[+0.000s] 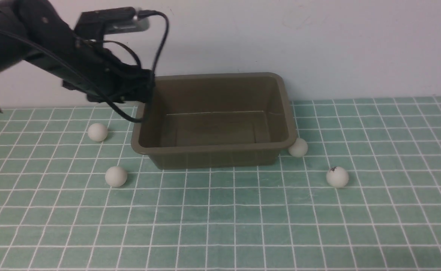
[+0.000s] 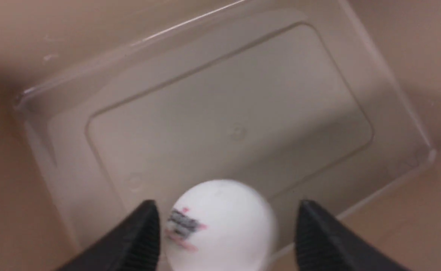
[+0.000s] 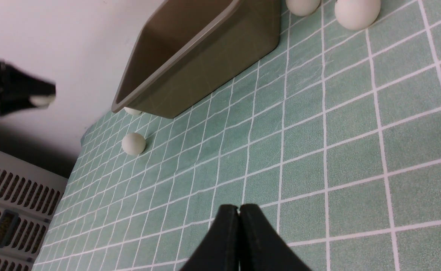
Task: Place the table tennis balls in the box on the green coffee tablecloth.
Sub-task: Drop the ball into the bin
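The left arm (image 1: 55, 49) leans over the left end of the box (image 1: 213, 158). The left gripper (image 2: 228, 210) is spread wide, with a white ball (image 2: 220, 226) loose between its fingers. The right gripper (image 3: 238, 210) is pressed closed above the green cloth (image 1: 243, 218).

Chunky matte black left arm (image 1: 47, 41) has a boxy black-and-silver camera block (image 1: 111, 20) at its 1 o'clock, with a thin black cable (image 1: 163, 37) looping off. Ribbed black wedge fingers (image 2: 137, 241) on the left, smooth black wedge fingers (image 3: 220, 241) on the right.

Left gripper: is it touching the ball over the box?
Cannot tell. Left wrist view: one finger of the left gripper stands clear of the ball, the other sits at its blurred edge.
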Motion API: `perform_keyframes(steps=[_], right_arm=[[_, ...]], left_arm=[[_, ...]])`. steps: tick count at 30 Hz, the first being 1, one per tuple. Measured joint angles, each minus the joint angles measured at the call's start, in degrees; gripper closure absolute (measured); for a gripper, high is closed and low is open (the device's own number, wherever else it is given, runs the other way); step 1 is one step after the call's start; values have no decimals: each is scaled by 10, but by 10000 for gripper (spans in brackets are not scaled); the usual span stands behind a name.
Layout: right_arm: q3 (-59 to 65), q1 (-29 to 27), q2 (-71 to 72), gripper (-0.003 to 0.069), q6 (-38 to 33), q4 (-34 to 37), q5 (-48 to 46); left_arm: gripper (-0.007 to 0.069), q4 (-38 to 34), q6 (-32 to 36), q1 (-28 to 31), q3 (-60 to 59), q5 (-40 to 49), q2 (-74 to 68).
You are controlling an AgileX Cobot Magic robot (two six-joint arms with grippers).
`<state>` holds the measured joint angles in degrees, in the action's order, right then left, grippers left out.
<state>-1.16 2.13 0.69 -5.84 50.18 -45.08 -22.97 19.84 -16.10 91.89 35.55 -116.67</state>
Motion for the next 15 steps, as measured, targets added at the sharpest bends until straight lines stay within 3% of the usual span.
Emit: perform_keyframes(steps=[5, 9, 15], right_arm=[[0, 0, 0, 675, 0, 4, -2], [0, 0, 0, 675, -1, 4, -3], [0, 0, 0, 675, -2, 4, -5]], left_arm=[[59, 29, -3, 13, 57, 54, 23], [52, 86, -39, 42, 97, 115, 59], [77, 188, -147, 122, 105, 184, 68]])
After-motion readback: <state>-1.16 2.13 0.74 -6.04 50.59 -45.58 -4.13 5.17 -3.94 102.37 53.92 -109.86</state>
